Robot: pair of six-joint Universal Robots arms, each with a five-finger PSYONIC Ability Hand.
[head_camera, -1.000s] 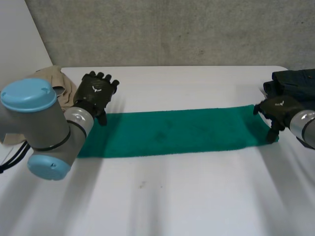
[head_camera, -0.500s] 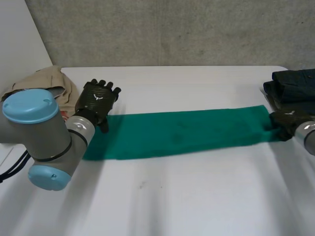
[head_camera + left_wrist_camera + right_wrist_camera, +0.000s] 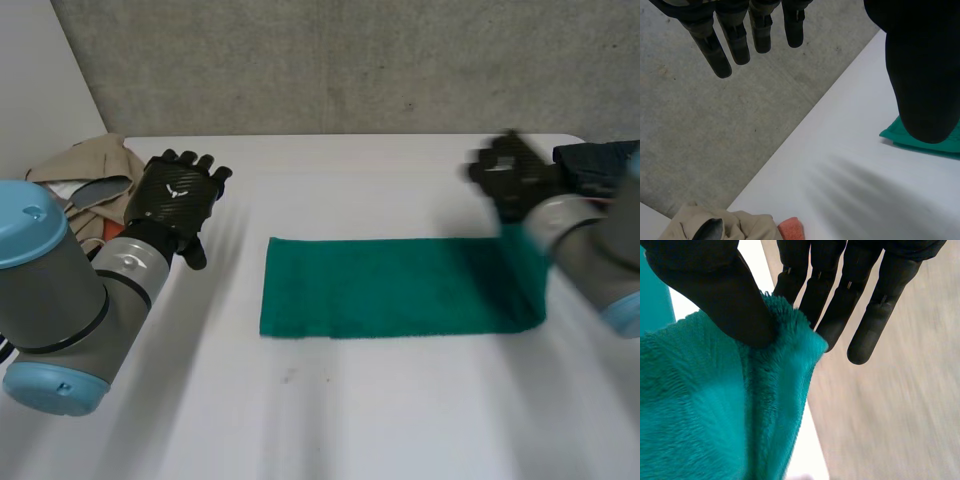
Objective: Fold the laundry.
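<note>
The right hand (image 3: 715,290) pinched the green terry towel (image 3: 700,405) between its thumb and its straight fingers (image 3: 874,320), gripping the cloth at an edge that bunched up under the thumb. In the head view that hand was raised above the towel's right end. The cloth rose from the white table (image 3: 330,420) to meet it, while the rest lay flat as a long band across the middle of the table. The left hand (image 3: 172,200) hovered open, fingers straight and holding nothing, apart from the towel's left end, whose corner showed just behind its thumb in the left wrist view. Beside that hand, at the table's left edge, lay a crumpled beige cloth (image 3: 95,165) with an orange-pink thing (image 3: 790,229) against it. Dark folded garments (image 3: 600,160) sat at the far right, behind the right arm.
</note>
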